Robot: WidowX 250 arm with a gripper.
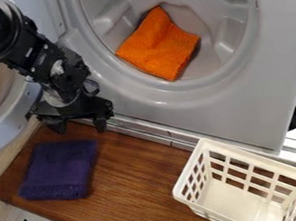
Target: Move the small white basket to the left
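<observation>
The grey front of the laundry machine [244, 101] is the largest thing, with its round recess facing outward. Along the machine's lower edge runs the brown wooden bench [139, 189]. At the machine's left side stands its round door [4, 135], swung open, and in front of that door hangs the black robot arm [23, 43]. The small white basket [257, 158] sits upright below the machine's lower right part, over the right end of the bench, its lattice walls rising around an open top. Below the machine's lower left edge a purple cloth [60, 168] lies folded on the bench. An orange cloth [160, 45] rests crumpled inside the machine's recess. Smallest comes the pincer [79, 126], pointing down beside the machine's lower left edge, well apart from the basket and nearer the purple cloth; its two fingers stand apart with nothing between them.
</observation>
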